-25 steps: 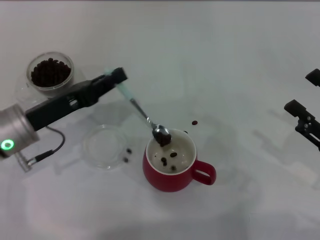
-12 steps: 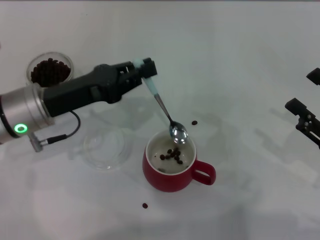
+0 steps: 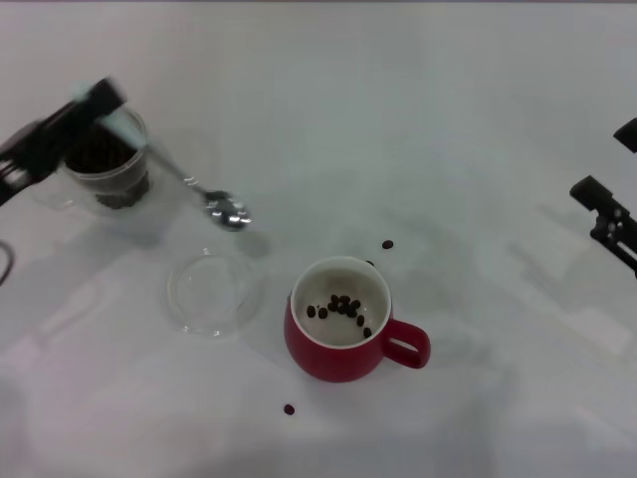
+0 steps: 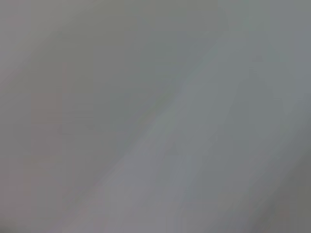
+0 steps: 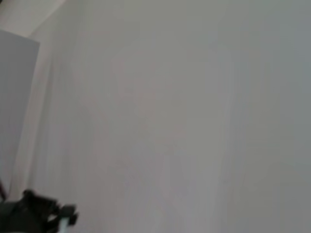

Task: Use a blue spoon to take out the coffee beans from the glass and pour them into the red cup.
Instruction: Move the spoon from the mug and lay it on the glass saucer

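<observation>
Slanting from left gripper (image 3: 100, 103), fingers seemingly clamped on handle: blue spoon (image 3: 189, 184).

The left gripper (image 3: 95, 100) sits at the far left of the head view, raised above the table, its dark fingers clamped on the blue spoon (image 3: 169, 167), arm reaching in from the left edge. The right gripper (image 3: 609, 217) hangs parked at the right edge.
</observation>
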Robot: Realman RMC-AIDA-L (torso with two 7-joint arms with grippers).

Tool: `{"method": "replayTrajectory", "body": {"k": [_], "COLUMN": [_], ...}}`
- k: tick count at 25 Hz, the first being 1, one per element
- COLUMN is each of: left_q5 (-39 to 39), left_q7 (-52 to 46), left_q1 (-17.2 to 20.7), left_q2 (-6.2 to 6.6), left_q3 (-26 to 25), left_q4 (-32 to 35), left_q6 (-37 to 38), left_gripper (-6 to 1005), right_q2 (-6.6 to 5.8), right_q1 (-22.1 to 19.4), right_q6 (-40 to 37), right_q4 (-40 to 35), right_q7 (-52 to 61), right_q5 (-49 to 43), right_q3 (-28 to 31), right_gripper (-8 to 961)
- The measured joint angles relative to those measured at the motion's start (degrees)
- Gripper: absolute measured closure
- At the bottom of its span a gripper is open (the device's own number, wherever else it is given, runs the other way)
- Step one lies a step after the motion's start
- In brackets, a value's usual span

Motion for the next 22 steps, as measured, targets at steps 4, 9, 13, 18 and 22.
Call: {"method": "replayTrajectory", "body": {"k": [4, 9, 13, 18, 22], "left_q5": [-0.74, -1.00, -1.13, -0.38, 0.85], "left_q7": [0.64, 2.05, 2.79, 3.66, 3.98], "left_q1": [4.03, 6.89, 8.08, 7.71, 7.10], "left_q2": [-1.42, -2.73, -2.82, -2.85, -2.88], "left_q3": [-0.18, -0.21, -0.09, 0.30, 0.35], "left_q4": [-1.52, -1.32, 0.46, 2.95, 5.08], "left_q6": [-3.25, -9.07, -13.09, -16.53, -19.46], "left_gripper": [873, 873, 872, 873, 874], "right_q2": [-0.17, -0.54, -0.58, -0.68, -0.75], "right_q1": [0.98, 2.42, 2.71, 2.82, 2.87], "right_q6": [0.24, 0.44, 0.78, 0.88, 0.90], "right_q4": [-0.01, -0.01, -0.01, -0.01, -0.01], "right_q7": [1.47, 3.27, 3.41, 3.48, 3.56], "right_q5": [0.90, 0.92, 0.92, 0.92, 0.92], "right_q3": [0.00, 0.00, 0.00, -0.01, 0.00], "right_gripper": [288, 288, 288, 288, 288]}}
